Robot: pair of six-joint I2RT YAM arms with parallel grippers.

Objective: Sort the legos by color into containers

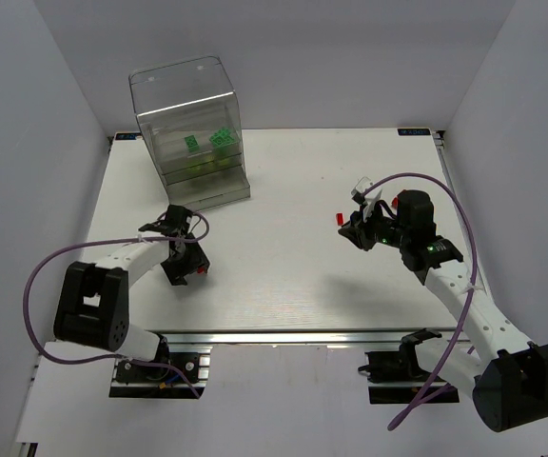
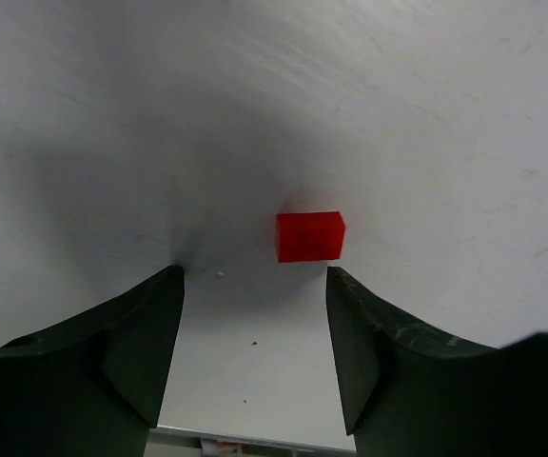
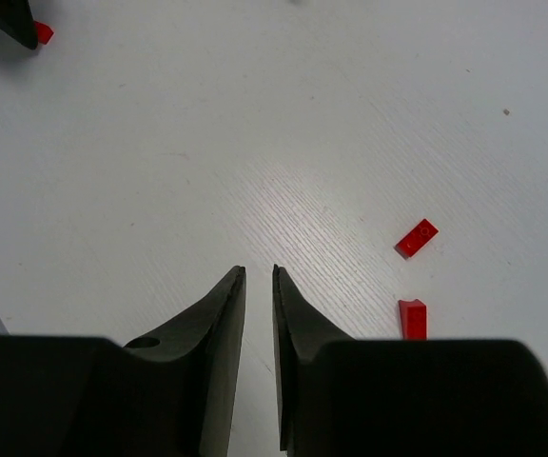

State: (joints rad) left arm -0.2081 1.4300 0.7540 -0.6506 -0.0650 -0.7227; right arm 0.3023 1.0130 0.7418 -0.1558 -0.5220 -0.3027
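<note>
From above, a clear drawer cabinet stands at the far left of a white table, with green bricks showing through its walls. The left gripper is low over the table in front of the cabinet, a red brick just beside its tip. The right gripper hangs well apart on the other side, with a second red brick close by.

The left wrist camera shows the left gripper with its jaws wide apart and nothing between them. The red brick lies flat on the table just past the fingertips, nearer the right-hand finger.

The right wrist camera shows the right gripper closed to a thin slit, nothing visibly held. Two loose red bricks lie on the table off to its right.

The step in hand looks like picking up red pieces. The next move probably calls for the left gripper to reach slightly forward and centre on its brick, then close and carry it to a drawer.
</note>
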